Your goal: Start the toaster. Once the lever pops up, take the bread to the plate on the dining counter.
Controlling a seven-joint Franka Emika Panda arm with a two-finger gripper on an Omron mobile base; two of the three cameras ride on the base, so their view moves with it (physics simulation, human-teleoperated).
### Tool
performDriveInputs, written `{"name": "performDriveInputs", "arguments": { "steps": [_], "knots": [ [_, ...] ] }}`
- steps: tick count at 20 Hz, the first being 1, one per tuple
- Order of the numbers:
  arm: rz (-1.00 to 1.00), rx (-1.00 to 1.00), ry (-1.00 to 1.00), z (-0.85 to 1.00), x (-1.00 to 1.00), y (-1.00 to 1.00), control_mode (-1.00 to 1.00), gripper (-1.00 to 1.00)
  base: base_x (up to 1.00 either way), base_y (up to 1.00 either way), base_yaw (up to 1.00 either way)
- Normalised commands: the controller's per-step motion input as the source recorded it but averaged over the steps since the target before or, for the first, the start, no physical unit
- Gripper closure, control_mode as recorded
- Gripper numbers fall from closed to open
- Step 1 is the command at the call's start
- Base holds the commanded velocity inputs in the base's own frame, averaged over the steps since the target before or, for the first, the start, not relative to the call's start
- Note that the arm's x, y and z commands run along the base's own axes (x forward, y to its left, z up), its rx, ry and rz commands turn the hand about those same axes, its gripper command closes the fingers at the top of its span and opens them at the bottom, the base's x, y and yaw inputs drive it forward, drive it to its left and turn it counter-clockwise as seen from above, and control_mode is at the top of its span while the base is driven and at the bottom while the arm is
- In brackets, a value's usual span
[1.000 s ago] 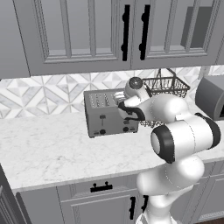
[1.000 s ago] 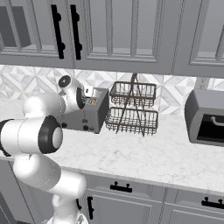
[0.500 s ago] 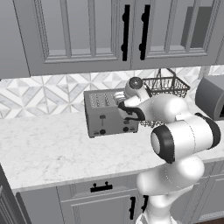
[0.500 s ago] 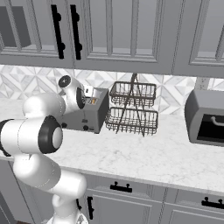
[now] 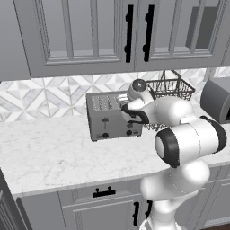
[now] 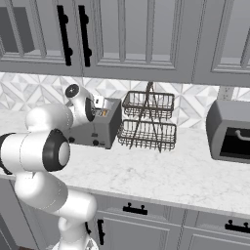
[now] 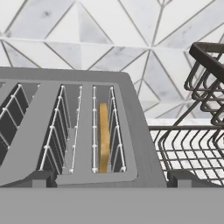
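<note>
Sitting edge-up deep in the toaster's (image 7: 70, 131) rightmost slot: bread (image 7: 103, 136), likely light, stiff, crumbly; gripping thin top crust advised. Hovering above, pincer (image 5: 127, 108) spread wide, holding nothing.

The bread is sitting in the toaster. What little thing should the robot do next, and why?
Probably hold the open gripper still and wait for the lever at that end of the toaster to pop up. The bread sits in the slot nearest the wire basket, and the hand hovers above that end.
</note>
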Motion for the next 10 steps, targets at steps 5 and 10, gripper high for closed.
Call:
{"name": "performDriveInputs", "arguments": {
  "steps": [5, 10],
  "knots": [
    [0.00, 0.00, 0.00, 0.00, 0.00, 0.00, -1.00, -1.00, 0.00, 0.00, 0.00],
    [0.00, 0.00, 0.00, 0.00, 0.00, 0.00, -1.00, -1.00, 0.00, 0.00, 0.00]
  ]
}}
